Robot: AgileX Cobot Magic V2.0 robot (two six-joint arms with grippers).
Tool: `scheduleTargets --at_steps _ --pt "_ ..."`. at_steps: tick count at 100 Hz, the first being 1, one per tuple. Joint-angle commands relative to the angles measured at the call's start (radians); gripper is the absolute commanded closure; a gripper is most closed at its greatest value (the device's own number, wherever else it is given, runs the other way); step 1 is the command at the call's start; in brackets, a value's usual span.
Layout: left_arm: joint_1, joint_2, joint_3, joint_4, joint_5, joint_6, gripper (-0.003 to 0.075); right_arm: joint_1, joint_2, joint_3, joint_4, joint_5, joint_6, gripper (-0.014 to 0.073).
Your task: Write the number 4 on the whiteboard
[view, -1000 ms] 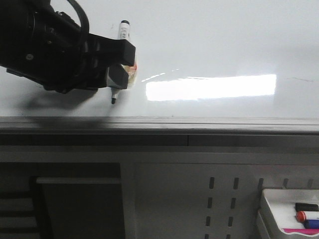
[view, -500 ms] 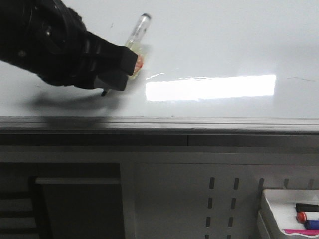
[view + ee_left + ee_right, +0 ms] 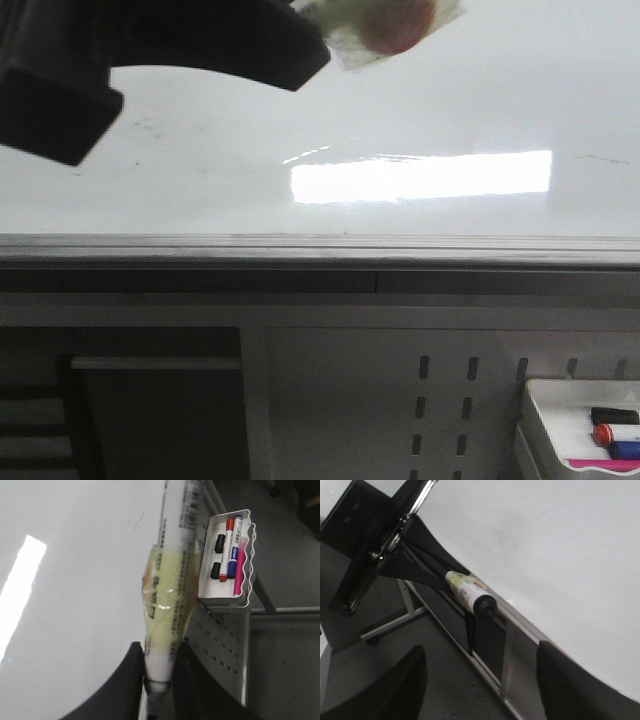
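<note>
Left wrist view, left tool [image 3: 160,680] gripping marker [image 3: 170,580], label print unreadable, whiteboard [image 3: 75,580]

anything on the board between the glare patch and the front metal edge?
Nothing: in the front view the whiteboard is bare between the glare and the grey edge. No number 4 strokes there.

The whiteboard [image 3: 450,120] lies flat, grey-edged, with a bright glare strip and what seem to be faint smudges. Nothing rests on its bare surface. A white tray [image 3: 545,420] of markers [image 3: 618,434] hangs off the perforated panel [image 3: 440,400] below.
</note>
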Motion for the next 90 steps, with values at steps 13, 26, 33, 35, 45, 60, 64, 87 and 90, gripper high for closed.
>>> scheduleTargets --at_steps 13,26,33,35,45,60,64,87,90 --pt "-0.056 -0.033 -0.033 0.031 -0.035 -0.002 0.074 0.131 0.103 -0.05 0.026 -0.105 -0.099 0.0176" --pt "-0.085 -0.033 -0.033 0.04 -0.032 -0.002 0.074 0.184 0.143 -0.05 0.026 -0.172 -0.103 0.0176" --pt "-0.1 -0.033 -0.033 0.04 -0.032 -0.002 0.074 0.202 0.163 -0.05 0.026 -0.204 -0.103 0.0176" --pt "-0.106 -0.033 -0.033 0.04 -0.032 -0.002 0.074 0.204 0.168 -0.05 0.026 -0.211 -0.103 0.0176" --pt "-0.125 -0.033 -0.033 0.04 -0.034 -0.002 0.074 0.211 0.198 -0.05 0.026 -0.229 -0.103 0.0176" --pt "-0.142 -0.033 -0.033 0.04 -0.041 -0.002 0.074 0.211 0.239 -0.05 0.026 -0.229 -0.103 0.0176" --pt "-0.142 -0.033 -0.033 0.04 -0.046 -0.002 0.074 0.211 0.247 -0.05 0.026 -0.229 -0.103 0.0176" --pt "-0.142 -0.033 -0.033 0.04 -0.076 -0.002 0.074 0.211 0.29 -0.05 0.058 -0.229 -0.103 0.0178" --pt "-0.142 -0.033 -0.033 0.04 -0.078 -0.002 0.074 0.211 0.292 -0.05 0.06 -0.229 -0.103 0.0178"
